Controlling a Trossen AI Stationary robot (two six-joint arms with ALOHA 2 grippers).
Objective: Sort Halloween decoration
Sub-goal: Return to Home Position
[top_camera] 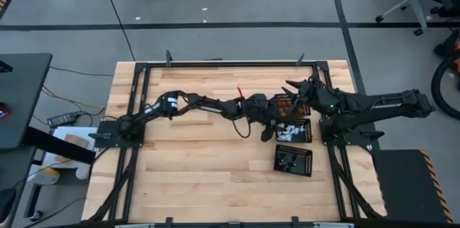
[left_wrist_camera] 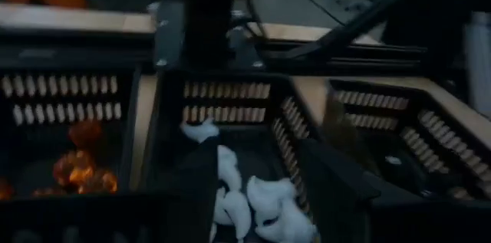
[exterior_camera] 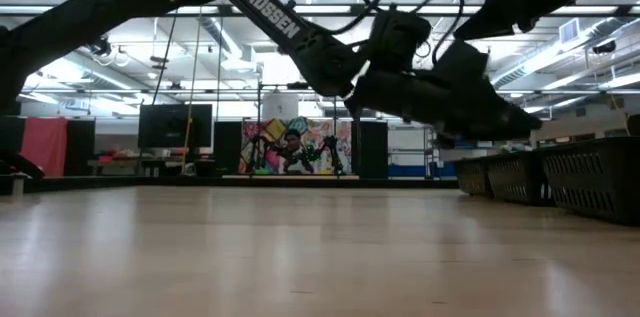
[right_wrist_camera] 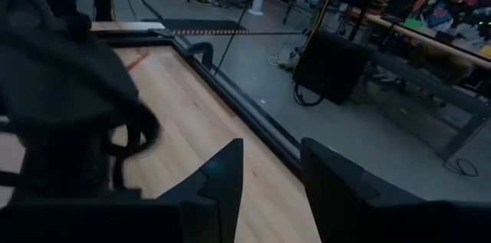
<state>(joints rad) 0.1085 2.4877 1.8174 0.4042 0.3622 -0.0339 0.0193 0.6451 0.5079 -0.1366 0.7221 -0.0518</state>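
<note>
Since ghosts [left_wrist_camera: 265,201] are lying in the middle tray [left_wrist_camera: 230,97], orange pieces [left_wrist_camera: 77,168] at its 12 o'clock, sorting is looking done; left gripper [left_wrist_camera: 257,166] at its 9 o'clock, right gripper [right_wrist_camera: 272,159] at 12, both hanging spread, empty.

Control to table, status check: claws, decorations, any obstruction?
Left claw open, empty, at the center tray. Right claw open, empty, near table edge. White ghosts in center tray, orange pieces in the next. Nothing blocking.
</note>
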